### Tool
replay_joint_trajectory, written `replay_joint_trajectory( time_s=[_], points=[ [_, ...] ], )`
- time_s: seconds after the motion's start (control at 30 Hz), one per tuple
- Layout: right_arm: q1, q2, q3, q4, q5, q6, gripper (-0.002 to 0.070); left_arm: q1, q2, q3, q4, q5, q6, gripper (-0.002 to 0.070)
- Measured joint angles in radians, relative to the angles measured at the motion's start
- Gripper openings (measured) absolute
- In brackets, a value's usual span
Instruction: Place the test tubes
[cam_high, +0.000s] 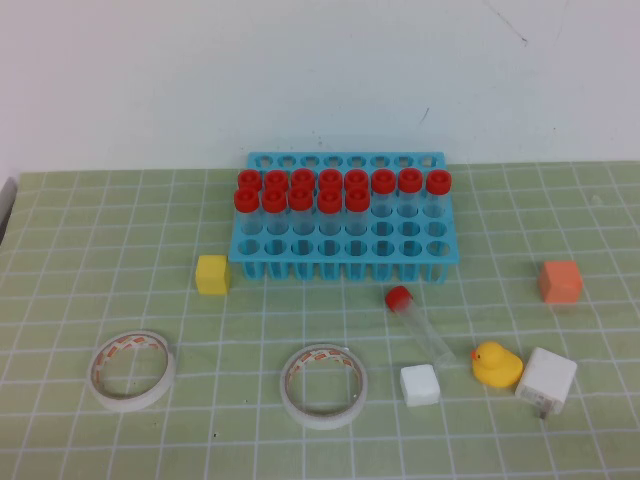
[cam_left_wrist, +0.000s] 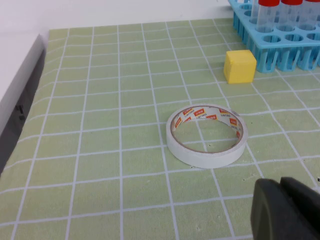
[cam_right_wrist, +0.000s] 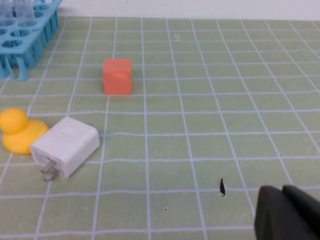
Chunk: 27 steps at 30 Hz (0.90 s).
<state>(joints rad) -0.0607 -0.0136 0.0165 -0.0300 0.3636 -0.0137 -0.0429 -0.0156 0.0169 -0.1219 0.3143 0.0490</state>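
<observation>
Tube (cam_high: 420, 325) by rack (cam_high: 345, 262); left gripper (cam_left_wrist: 281, 195) near tape (cam_left_wrist: 205, 158), right gripper (cam_right_wrist: 283, 197) near charger (cam_right_wrist: 67, 145); closed, empty

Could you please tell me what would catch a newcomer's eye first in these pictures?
The blue rack at mid-table, holding rows of red-capped tubes, stands out first. One loose test tube lies on the mat in front of it, near the yellow duck. The left gripper, shut, is near a tape roll; the right gripper, shut, near the white charger.
</observation>
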Motion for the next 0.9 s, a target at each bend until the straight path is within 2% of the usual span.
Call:
replay_joint_trajectory(
  time_s=[0.9],
  points=[
    [0.000,0.000,0.000,0.000,0.000,0.000,-0.0001,0.000,0.000,0.000,0.000,0.000,0.026,-0.0001]
  ],
)
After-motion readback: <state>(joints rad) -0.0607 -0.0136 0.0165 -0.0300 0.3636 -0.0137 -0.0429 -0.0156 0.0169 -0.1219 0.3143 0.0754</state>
